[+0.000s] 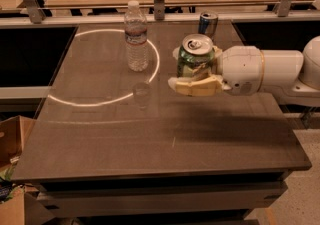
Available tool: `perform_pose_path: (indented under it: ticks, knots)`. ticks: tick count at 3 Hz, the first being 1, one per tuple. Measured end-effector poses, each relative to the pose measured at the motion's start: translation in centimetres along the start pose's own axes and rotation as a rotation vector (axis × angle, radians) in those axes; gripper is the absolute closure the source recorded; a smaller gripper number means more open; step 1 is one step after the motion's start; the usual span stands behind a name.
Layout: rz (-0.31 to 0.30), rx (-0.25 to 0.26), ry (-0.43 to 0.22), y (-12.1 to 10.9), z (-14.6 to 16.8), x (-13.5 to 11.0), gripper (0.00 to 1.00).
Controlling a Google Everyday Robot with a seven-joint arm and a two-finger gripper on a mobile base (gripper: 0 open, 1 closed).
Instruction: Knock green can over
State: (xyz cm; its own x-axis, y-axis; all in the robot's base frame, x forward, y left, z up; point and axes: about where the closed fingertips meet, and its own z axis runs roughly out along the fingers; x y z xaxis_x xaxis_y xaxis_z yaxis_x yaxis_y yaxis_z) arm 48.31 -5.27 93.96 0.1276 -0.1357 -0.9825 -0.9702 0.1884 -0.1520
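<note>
The green can (pixel 194 59), with pale mottled markings and a silver pull-tab top, stands upright between my gripper's cream fingers. My gripper (pixel 176 69) reaches in from the right on a white arm (pixel 260 69) and is shut on the can. One finger (pixel 195 87) crosses the can's near side, and the other shows behind it. The can appears raised off the table (pixel 150 139), with a shadow below it. It is over the table's right-centre part.
A clear water bottle (pixel 136 36) stands upright left of the can, inside a bright ring of light. A slimmer blue-and-silver can (pixel 207 22) stands behind the green can at the far edge. Cardboard boxes (pixel 12 139) sit on the floor at left. A railing runs behind the table.
</note>
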Motion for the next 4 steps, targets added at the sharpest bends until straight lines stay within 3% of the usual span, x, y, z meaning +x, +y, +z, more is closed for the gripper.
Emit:
perform_pose_path:
  ticks: [1,2,3,4]
  knots:
    - [-0.07,-0.007,-0.016,-1.9,0.0,-2.5,1.0]
    - [-0.236,-0.074,0.012,-2.2,0.6,-4.7,1.0]
    - [-0.551,-0.244,0.106,-0.5,0.6,-5.8,1.0]
    - [-0.711,-0.322,0.201,0.7,0.0,-5.3,1.0]
